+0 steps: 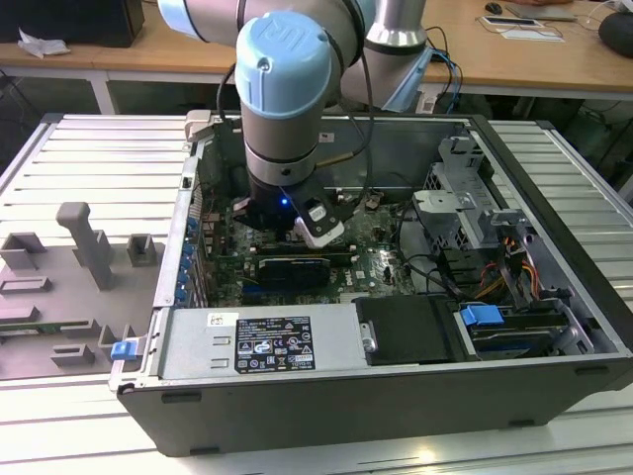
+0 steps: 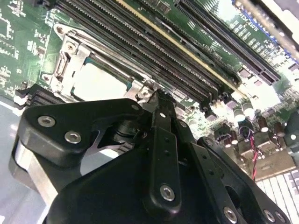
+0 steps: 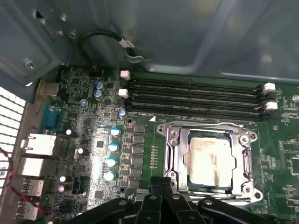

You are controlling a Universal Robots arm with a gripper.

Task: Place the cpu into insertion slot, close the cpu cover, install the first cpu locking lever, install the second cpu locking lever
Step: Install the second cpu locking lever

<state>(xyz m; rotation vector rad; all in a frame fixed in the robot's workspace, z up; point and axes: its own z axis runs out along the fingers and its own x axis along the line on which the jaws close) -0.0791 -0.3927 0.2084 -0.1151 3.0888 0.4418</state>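
First wrist view, lower right of the frame: the cpu (image 3: 210, 160) sits in the insertion slot (image 3: 176, 161) with the cpu cover (image 3: 245, 154) down around it, locking levers unclear, while the hand (image 3: 161, 189) hovers just beside, fingers seemingly closed on nothing.

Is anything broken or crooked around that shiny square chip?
Nothing stands out. The cpu lies flat and square in the insertion slot, with the cpu cover down around it. The gripper sits right at the socket's edge.

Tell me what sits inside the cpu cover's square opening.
The cpu, its pale metal top showing, sits inside the cpu cover. The insertion slot beneath is covered. The gripper hides the cover's near edge.
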